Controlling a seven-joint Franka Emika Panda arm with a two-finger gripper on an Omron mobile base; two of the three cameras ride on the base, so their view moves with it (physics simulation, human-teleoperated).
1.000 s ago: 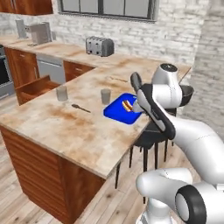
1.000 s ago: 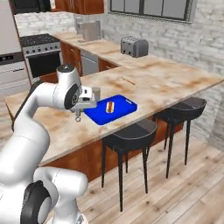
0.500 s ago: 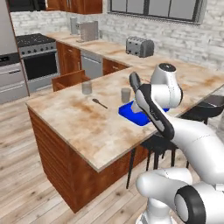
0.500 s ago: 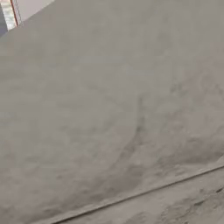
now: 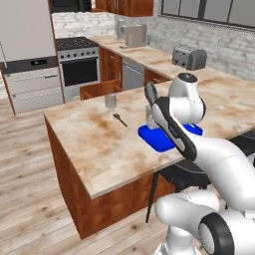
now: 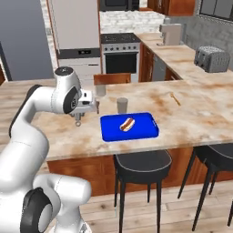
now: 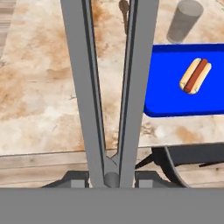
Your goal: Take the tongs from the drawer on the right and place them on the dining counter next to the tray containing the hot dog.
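Note:
My gripper (image 7: 111,178) is shut on the tongs (image 7: 89,87), whose two slim grey arms run up the middle of the hand view. In the right base view the gripper (image 6: 81,113) hangs over the dining counter (image 6: 191,113), just left of the blue tray (image 6: 145,132), and the tongs (image 6: 78,120) point down from it. The hot dog (image 6: 126,124) lies in the tray; the hand view shows this hot dog (image 7: 195,76) and the tray (image 7: 166,87) to the right of the tongs. The drawer (image 6: 111,78) stands open behind the counter.
A grey cup (image 6: 122,105) stands just behind the tray, a glass (image 6: 100,90) farther back. A brown-handled spoon (image 5: 120,120) and an orange stick (image 6: 175,98) lie on the counter. Black stools (image 6: 143,164) stand along its near edge. A toaster (image 6: 210,58) sits on the back counter.
Both base views have shifted as the base drove round, so the counter and tray now show from another angle. The tongs stay in the gripper.

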